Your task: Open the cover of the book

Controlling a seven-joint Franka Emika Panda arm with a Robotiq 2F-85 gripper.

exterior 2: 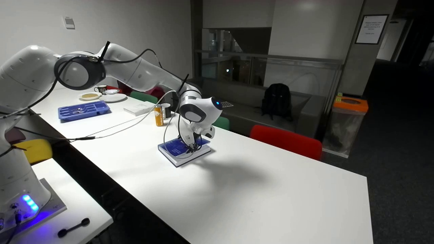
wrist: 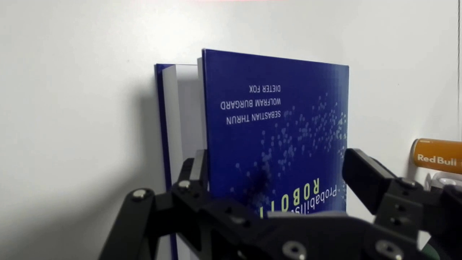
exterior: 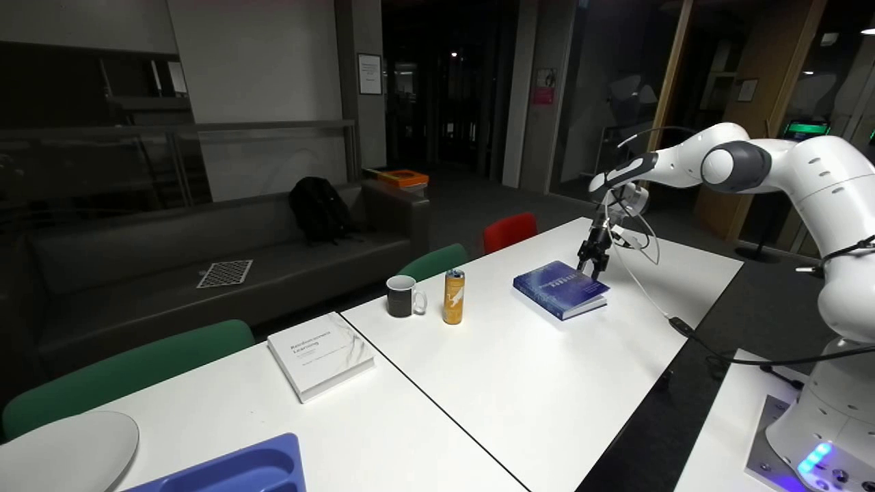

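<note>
The book (exterior: 540,298) lies on the white table, and it also shows in an exterior view (exterior 2: 193,158) and in the wrist view (wrist: 171,119). Its blue cover (wrist: 249,104) is tilted up at the free edge, with a gap above the white pages; some pages appear lifted with it. The cover also shows raised in both exterior views (exterior: 564,283) (exterior 2: 174,148). My gripper (wrist: 278,159) is open above the book. One finger is at the cover's raised edge; whether it touches is unclear. The other finger is near the spine side. The gripper also shows in both exterior views (exterior: 588,271) (exterior 2: 192,148).
An orange can (exterior: 453,297) and a mug (exterior: 402,298) stand beyond the spine side. A white book (exterior: 321,355), a blue tray (exterior: 239,471) and a plate (exterior: 68,451) lie farther along the table. A loose cable (exterior 2: 129,127) hangs from the arm.
</note>
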